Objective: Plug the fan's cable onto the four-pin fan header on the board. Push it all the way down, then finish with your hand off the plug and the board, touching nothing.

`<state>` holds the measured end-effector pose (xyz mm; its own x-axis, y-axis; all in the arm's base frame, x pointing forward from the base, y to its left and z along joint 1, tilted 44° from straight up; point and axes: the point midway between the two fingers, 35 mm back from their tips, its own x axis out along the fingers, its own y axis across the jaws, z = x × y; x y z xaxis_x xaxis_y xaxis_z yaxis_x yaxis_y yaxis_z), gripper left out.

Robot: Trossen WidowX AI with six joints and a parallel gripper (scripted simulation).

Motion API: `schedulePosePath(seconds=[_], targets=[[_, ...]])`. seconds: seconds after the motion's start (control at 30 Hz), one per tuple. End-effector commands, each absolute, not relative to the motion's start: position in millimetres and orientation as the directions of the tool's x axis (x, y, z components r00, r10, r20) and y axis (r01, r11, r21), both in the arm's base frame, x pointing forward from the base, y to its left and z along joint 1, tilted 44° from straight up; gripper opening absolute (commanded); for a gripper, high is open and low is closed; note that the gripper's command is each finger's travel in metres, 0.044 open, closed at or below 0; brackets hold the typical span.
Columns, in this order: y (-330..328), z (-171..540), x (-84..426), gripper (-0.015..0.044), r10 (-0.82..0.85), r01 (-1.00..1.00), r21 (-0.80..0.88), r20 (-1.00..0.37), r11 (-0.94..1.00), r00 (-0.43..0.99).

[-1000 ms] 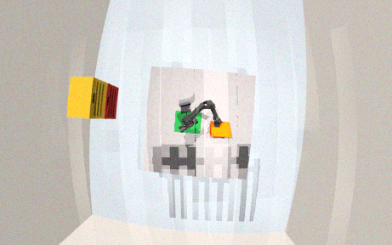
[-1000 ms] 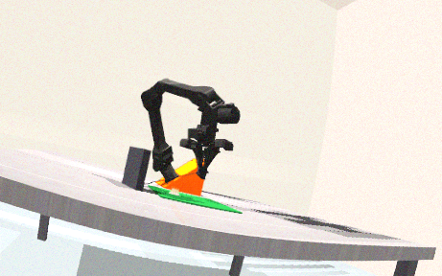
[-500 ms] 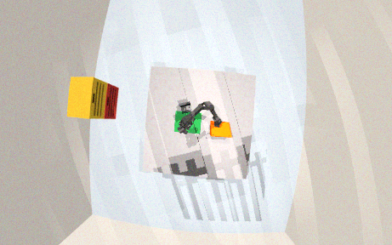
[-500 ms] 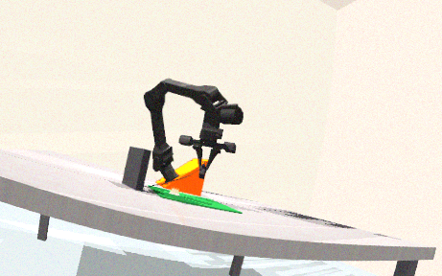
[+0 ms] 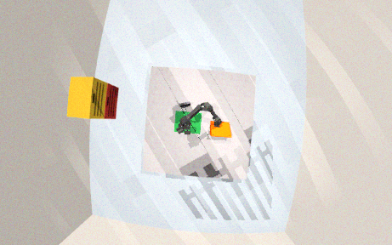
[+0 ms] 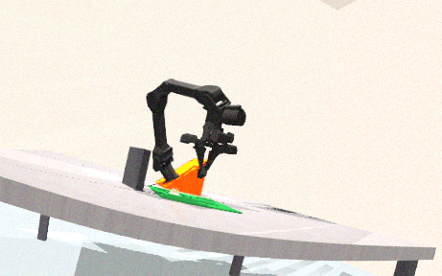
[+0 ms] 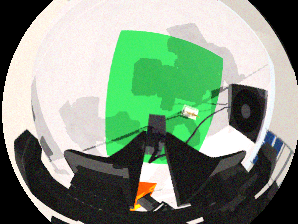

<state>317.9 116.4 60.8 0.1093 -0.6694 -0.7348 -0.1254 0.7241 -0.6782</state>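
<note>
In the wrist view, the dark plug (image 7: 157,122) was gripped by the tool (image 5: 184,131) (image 6: 202,173) (image 7: 154,137), with the white fan header (image 7: 190,112) at two o'clock.

The board (image 5: 196,116) (image 6: 205,202) (image 7: 145,50) lies on the worktop (image 5: 161,149) (image 6: 95,192) (image 7: 65,85), between its near edge and the arm's base block (image 6: 188,184) (image 5: 224,131) behind. The fan (image 5: 184,104) (image 6: 136,168) (image 7: 247,110) stands to the left, just beside the board, nearer the worktop's left edge. The header (image 6: 174,192) (image 7: 190,112) sits on the board, towards the fan. From the block, the arm (image 5: 206,105) (image 6: 159,120) reaches over the board. Apart from the worktop, beyond its near edge, is a large box (image 5: 80,98).
</note>
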Motion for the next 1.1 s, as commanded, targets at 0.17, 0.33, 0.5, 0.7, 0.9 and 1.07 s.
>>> schedulePosePath(seconds=[0.17, 0.33, 0.5, 0.7, 0.9, 1.07], targets=[[118, 61, 323, 0.0000, -0.677, -0.419, -0.646, -0.730, 0.638, 0.093], [119, 61, 325, 0.0000, -0.684, -0.562, -0.601, -0.725, 0.569, 0.083], [119, 61, 325, 0.0000, -0.685, -0.581, -0.593, -0.724, 0.558, 0.081], [117, 56, 325, 0.0000, -0.661, -0.578, -0.576, -0.746, 0.578, 0.082], [115, 48, 325, 0.0000, -0.619, -0.574, -0.546, -0.781, 0.609, 0.086], [114, 43, 325, 0.0000, -0.582, -0.572, -0.522, -0.808, 0.633, 0.092]])
